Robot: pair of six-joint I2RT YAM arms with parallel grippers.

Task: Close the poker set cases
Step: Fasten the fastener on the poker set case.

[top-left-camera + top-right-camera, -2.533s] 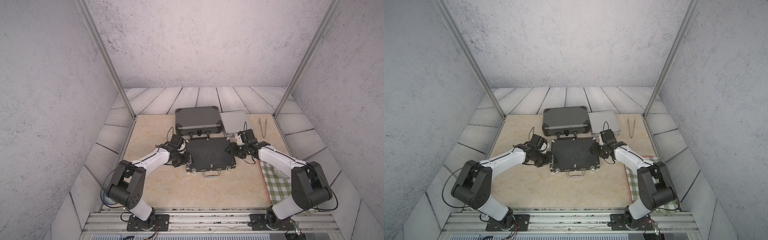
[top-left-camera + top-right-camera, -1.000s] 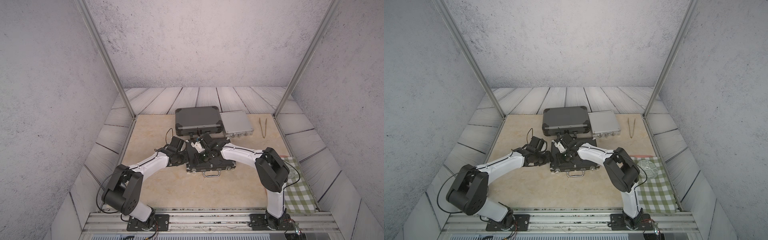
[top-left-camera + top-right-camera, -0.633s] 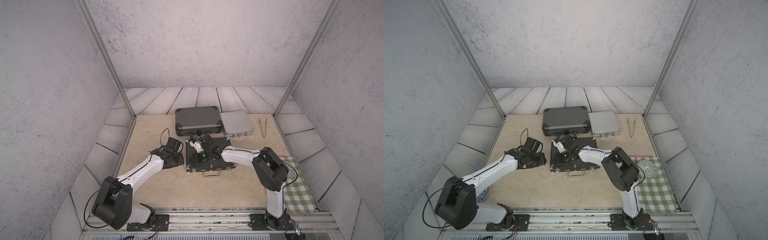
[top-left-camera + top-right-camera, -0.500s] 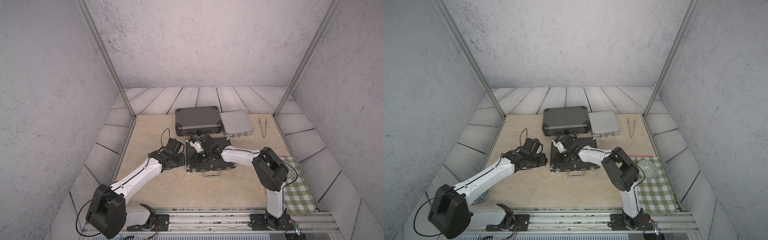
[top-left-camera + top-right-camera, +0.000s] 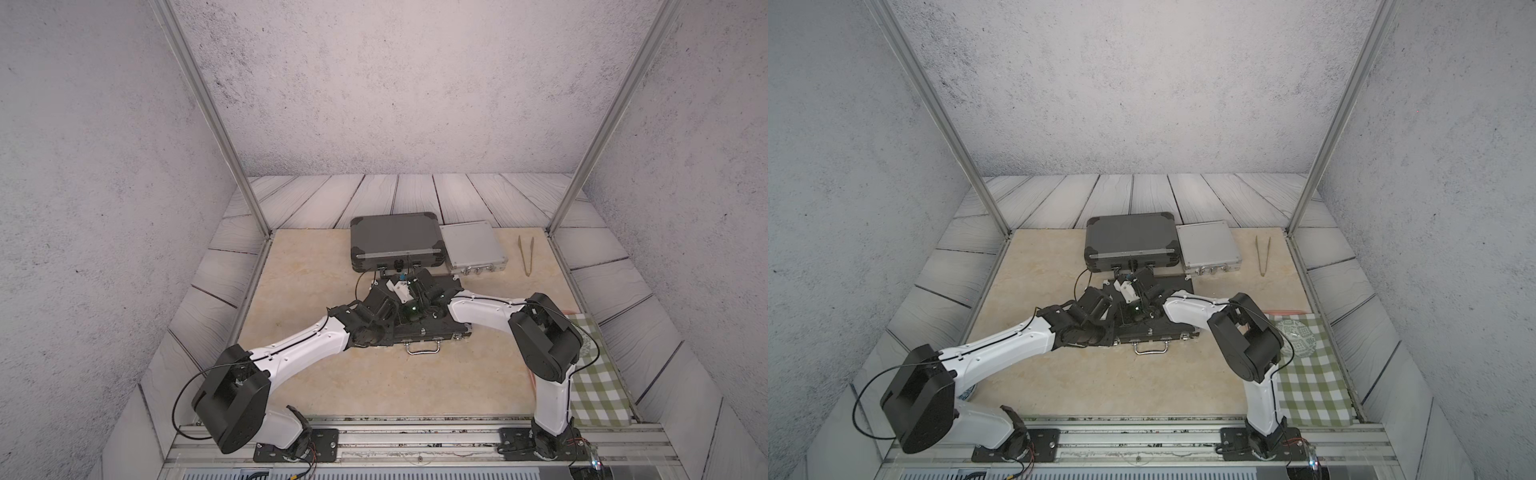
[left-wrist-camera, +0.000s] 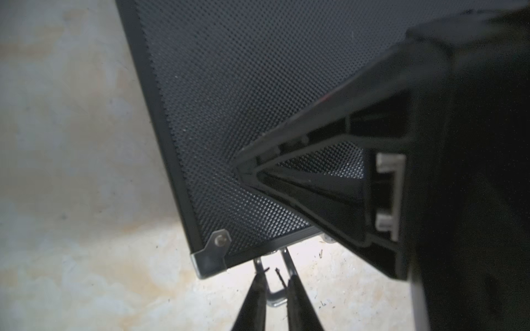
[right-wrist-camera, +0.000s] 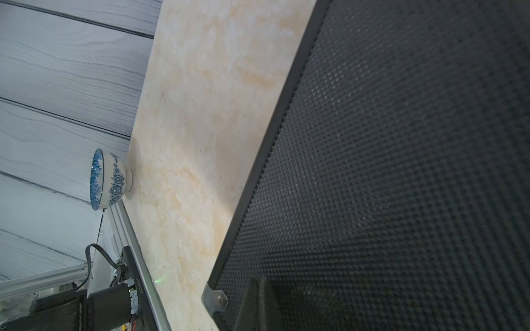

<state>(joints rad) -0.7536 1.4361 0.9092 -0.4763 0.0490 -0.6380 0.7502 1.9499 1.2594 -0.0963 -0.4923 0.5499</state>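
Observation:
The flat black textured case [image 5: 436, 330] [image 6: 229, 86] lies mid-table with its lid down and its metal handle [image 5: 424, 348] facing the front. My right gripper [image 7: 259, 289] [image 6: 241, 169] is shut, its tip resting on the lid near the front left corner. My left gripper [image 6: 274, 275] [image 5: 384, 336] hangs just past that corner's front edge. Its fingers are a narrow gap apart above a small metal loop [image 6: 275, 299]. Behind, the large dark-grey case [image 5: 392, 235] and the small silver case [image 5: 469, 243] lie flat, lids down.
Wooden tongs [image 5: 525, 253] lie at the back right. A green checked cloth [image 5: 598, 386] with a patterned plate [image 5: 1296, 336] covers the front right. A blue-and-white bowl [image 7: 110, 179] stands at the table's front left edge, under my left arm.
My left gripper swung from the black case's left side to its front left corner, and its jaws narrowed. The right gripper, which earlier crossed onto the lid, has stayed there.

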